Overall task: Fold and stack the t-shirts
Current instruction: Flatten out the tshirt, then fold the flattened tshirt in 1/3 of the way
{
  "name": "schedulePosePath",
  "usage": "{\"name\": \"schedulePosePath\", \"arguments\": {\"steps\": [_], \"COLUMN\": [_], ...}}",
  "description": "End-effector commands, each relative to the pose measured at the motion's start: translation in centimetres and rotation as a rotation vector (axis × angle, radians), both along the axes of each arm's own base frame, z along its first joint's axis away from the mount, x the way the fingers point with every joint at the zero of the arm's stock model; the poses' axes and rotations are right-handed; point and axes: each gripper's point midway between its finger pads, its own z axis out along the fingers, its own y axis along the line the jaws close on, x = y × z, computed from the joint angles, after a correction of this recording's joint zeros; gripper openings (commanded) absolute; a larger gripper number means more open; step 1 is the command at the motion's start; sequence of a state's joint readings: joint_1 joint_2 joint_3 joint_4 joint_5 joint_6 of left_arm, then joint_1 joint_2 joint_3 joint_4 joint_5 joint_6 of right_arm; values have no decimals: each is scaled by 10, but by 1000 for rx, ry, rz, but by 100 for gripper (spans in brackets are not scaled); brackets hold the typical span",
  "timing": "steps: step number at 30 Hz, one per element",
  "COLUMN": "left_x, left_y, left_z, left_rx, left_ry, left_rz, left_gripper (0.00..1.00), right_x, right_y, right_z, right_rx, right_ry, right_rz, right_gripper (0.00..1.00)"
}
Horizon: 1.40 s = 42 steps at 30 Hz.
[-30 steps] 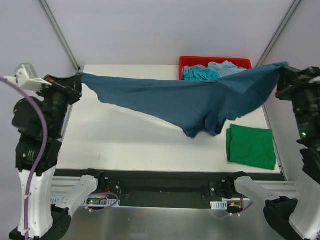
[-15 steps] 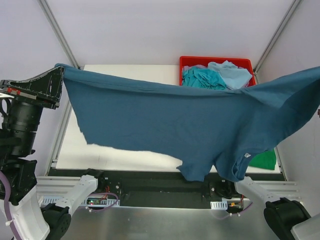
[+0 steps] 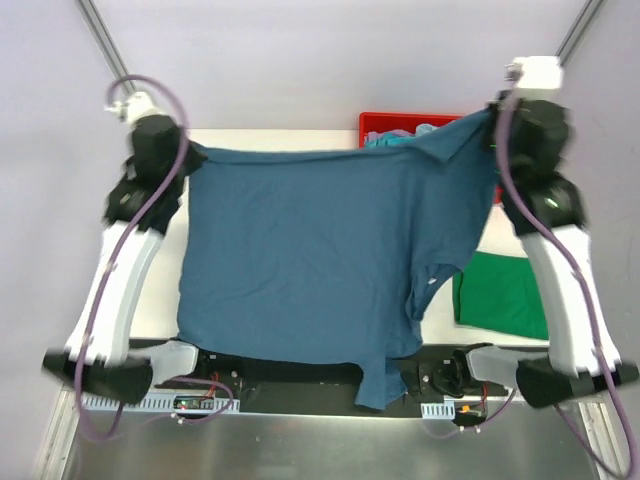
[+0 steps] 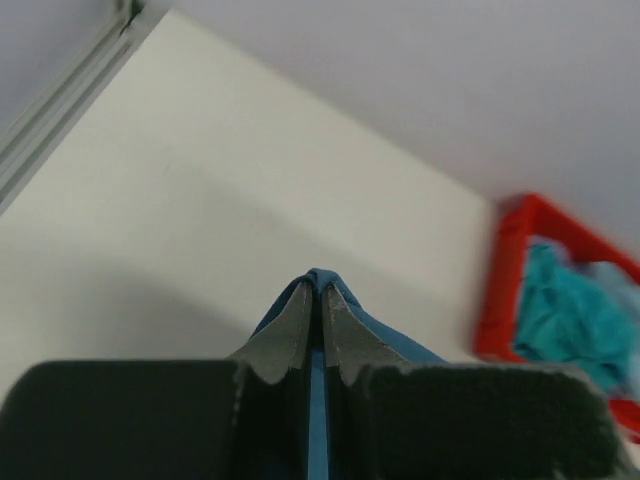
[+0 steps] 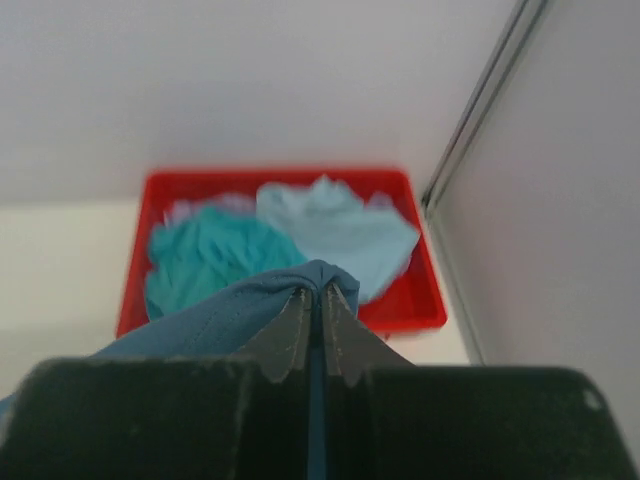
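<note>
A dark teal-blue t-shirt [image 3: 310,260] hangs spread out like a sheet between my two raised grippers, above the table [image 3: 162,300]. Its lower end dangles past the near edge. My left gripper [image 3: 188,152] is shut on the shirt's upper left corner, and a fold of blue cloth [image 4: 400,345] pokes out past the tips [image 4: 317,287]. My right gripper [image 3: 490,115] is shut on the upper right corner, with cloth [image 5: 200,315] bunched at its tips [image 5: 316,290]. A folded bright green t-shirt [image 3: 505,292] lies flat at the table's right front.
A red bin [image 3: 392,122] stands at the table's back right, mostly hidden behind the hanging shirt. It holds a crumpled turquoise t-shirt [image 5: 200,255] and a pale blue one [image 5: 340,225]. Metal frame posts [image 3: 100,30] rise at both back corners.
Both arms have swung in from the sides and stand nearer each other. The shirt, earlier stretched wide and sagging, now hangs flat and straight down.
</note>
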State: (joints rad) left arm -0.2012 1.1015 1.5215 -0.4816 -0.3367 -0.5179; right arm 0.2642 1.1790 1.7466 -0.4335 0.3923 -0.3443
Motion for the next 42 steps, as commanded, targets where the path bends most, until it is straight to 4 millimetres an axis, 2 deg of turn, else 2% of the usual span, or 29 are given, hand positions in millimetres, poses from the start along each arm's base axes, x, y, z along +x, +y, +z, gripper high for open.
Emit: {"name": "schedulePosePath", "arguments": {"steps": [1,5,7,8,10,15,22,24,26,30,38,42], "left_x": [56,104,121,128,142,163,171,170,165,147,95,75], "left_y": [21,33,38,40,43,45,51,54,54,49,60,57], "left_z": [-123,-205,-234,-242,-259,-291,-301,-299,-299,-292,-282,-280], "left_rx": [137,235,248,260,287,324,334,329,320,304,315,300], "left_ry": [350,574,639,658,695,760,777,776,782,785,813,824], "left_rz": [145,164,170,176,169,145,140,143,128,79,125,105], "left_gripper": [0,0,0,0,0,0,0,0,0,0,0,0], "right_x": [70,132,152,160,172,186,183,174,154,116,21,-25], "right_y": [15,48,63,71,78,90,96,93,83,80,79,72], "right_z": [-104,-205,-237,-255,-276,-302,-312,-312,-310,-307,-305,-315], "right_rx": [29,19,17,17,23,64,94,103,112,155,202,198], "right_ry": [196,382,458,503,558,598,636,659,708,762,908,986], "right_rz": [-26,78,131,158,177,203,211,187,135,127,95,42], "right_gripper": [0,0,0,0,0,0,0,0,0,0,0,0]}}
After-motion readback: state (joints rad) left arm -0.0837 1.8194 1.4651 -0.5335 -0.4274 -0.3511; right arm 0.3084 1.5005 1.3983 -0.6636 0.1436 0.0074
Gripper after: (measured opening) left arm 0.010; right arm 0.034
